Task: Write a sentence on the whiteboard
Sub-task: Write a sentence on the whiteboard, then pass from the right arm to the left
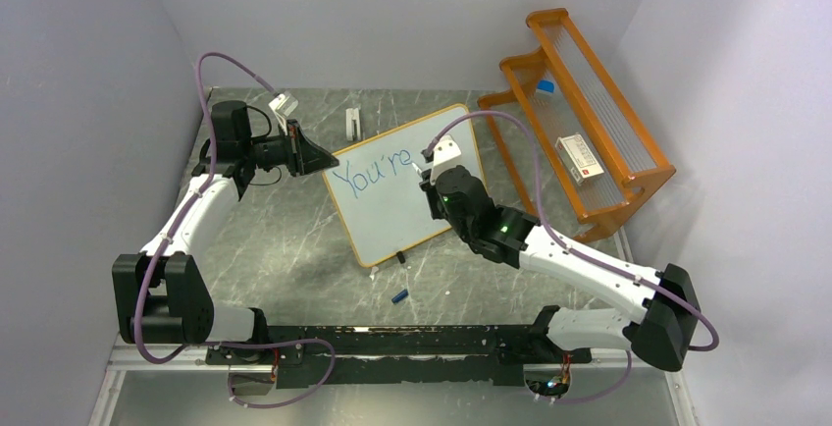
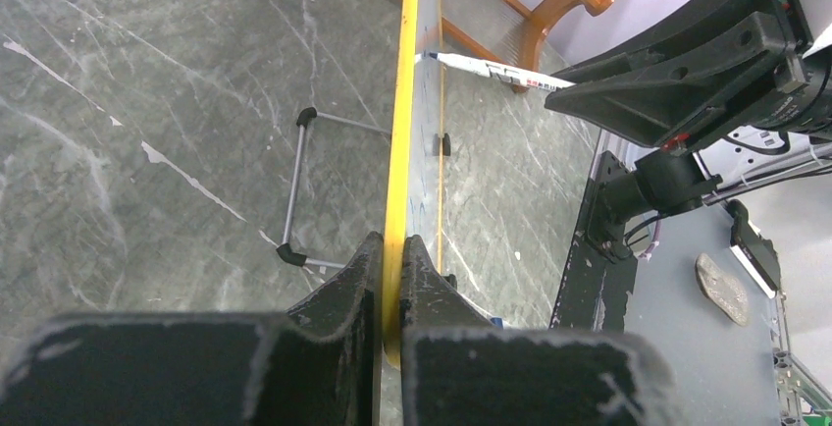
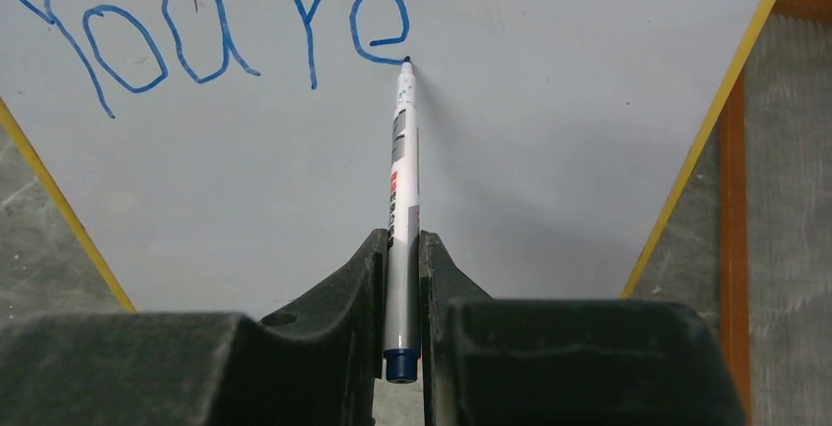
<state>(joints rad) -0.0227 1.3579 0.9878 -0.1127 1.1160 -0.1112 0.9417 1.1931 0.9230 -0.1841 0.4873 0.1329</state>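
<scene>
Near the whiteboard [image 1: 402, 195] we see an orange rack [image 1: 586, 112] at rear R w/ a small box [image 1: 579, 158] on it. A small blue piece [image 1: 399, 295] lies on the table [image 1: 285, 239] just in front of the board's near edge, & a small white piece [image 1: 353, 122] sits behind it. The whiteboard stands mid-table, propped on a wire stand [image 2: 299, 190] w/ "You're" in blue on its face, its L edge pinched tight in the left gripper [image 2: 392, 254]. The right gripper [image 3: 400, 249] is clenched on a marker [image 3: 402, 151], whose tip looks to be touching the board at the end of the "e".
</scene>
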